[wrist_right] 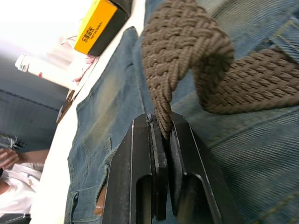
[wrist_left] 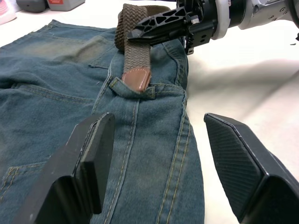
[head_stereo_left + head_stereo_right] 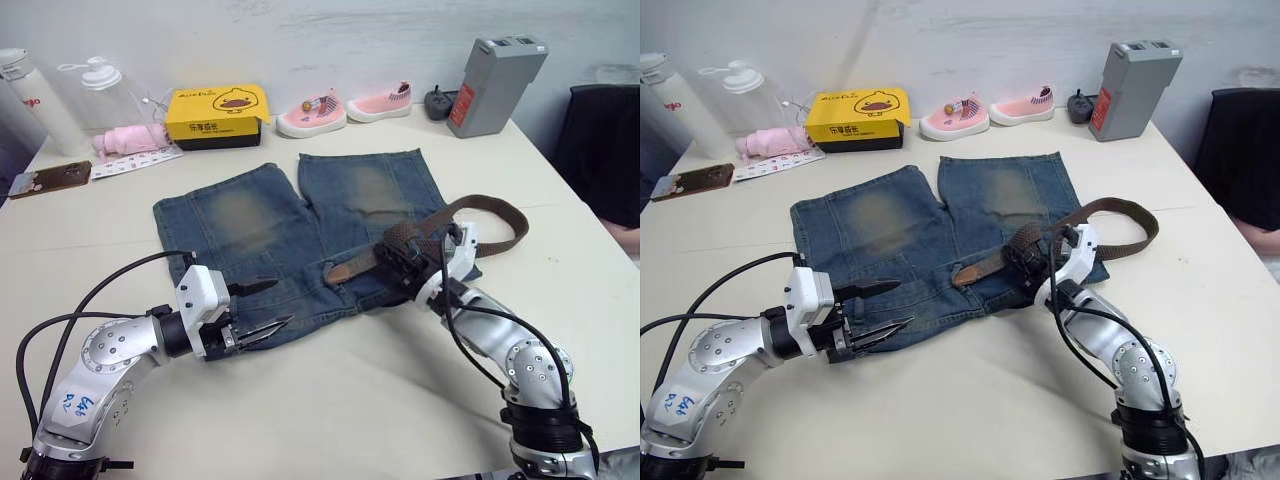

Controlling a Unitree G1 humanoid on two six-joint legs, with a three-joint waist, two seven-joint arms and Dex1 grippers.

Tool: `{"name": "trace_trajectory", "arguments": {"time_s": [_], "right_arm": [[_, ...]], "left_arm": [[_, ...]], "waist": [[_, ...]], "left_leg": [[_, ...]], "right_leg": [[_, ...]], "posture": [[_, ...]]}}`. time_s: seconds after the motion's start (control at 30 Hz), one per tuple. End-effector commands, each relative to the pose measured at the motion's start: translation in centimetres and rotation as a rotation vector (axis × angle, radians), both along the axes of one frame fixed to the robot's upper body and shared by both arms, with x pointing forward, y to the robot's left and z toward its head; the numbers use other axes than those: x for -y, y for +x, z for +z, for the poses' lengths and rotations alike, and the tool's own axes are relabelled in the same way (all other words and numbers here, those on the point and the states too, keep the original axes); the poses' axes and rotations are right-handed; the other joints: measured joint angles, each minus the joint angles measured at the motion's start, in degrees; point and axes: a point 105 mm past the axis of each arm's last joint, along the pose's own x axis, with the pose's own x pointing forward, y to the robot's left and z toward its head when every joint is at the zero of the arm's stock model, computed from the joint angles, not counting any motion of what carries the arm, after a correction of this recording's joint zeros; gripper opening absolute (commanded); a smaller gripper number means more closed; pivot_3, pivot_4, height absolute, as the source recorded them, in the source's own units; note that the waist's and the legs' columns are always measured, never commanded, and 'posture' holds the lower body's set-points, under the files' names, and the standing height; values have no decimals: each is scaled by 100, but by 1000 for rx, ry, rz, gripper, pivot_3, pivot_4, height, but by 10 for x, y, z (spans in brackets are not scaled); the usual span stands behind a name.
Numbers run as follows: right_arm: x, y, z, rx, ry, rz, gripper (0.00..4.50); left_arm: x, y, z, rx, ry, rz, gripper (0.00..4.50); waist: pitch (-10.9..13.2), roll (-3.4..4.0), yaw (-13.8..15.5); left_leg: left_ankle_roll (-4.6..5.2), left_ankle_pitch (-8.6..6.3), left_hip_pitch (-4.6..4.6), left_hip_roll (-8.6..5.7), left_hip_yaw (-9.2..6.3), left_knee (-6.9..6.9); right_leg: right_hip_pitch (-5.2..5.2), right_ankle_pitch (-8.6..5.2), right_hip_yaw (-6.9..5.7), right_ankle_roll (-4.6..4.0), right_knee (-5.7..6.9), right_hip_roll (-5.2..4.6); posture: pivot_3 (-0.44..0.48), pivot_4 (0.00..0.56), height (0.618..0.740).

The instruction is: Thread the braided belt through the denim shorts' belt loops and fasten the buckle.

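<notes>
My right gripper (image 1: pixel 161 133) is clamped on the braided belt (image 2: pixel 135 44), whose leather tip sits in a belt loop (image 2: pixel 133 88) on the denim shorts (image 3: pixel 250 230), so I should feed straight while my spread left gripper (image 3: pixel 262 308) hovers near the waistband

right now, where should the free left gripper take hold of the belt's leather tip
Grip the leather tip where it will poke out of the belt loop, coming along the waistband from the left gripper side. The tip lies flat on the denim shorts, so one jaw should probably slide under it. The right gripper already pinches the braided belt behind the loop.
</notes>
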Motion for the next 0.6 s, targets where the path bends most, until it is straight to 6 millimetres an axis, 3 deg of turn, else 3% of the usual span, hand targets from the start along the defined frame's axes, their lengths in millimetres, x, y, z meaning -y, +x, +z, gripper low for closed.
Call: {"name": "trace_trajectory", "arguments": {"time_s": [0.03, 0.13, 0.37, 0.6], "right_arm": [[-12, -6, 14, 64, -10, 53, 0], [-13, -5, 18, 105, -59, 32, 0], [6, -3, 42, 329, -218, -52, 0], [-12, -15, 43, 436, -369, -10, 0]], "left_arm": [[1, 1, 7, 53, 14, -11, 3361], [2, 4, 8, 60, 12, -10, 3361], [3, 5, 7, 63, 15, -12, 3361], [2, 7, 8, 72, 19, -4, 3361]], "waist": [[0, -1, 0], [0, 0, 3], [0, -1, 13], [-1, -1, 9]], "left_leg": [[-1, 0, 1, 0, 0, 0], [-1, 0, 1, 0, 1, -1], [-2, 0, 7, -2, 5, -7], [-3, 1, 7, 0, 4, -9]], "right_leg": [[0, 0, 0, 0, 0, 0], [0, -1, 0, -1, 0, 0], [2, 0, -8, -1, -2, 0], [3, 0, -3, -1, -7, -3]], "posture": [[0, 150, 636], [0, 150, 636], [0, 150, 636], [0, 150, 636]]}}
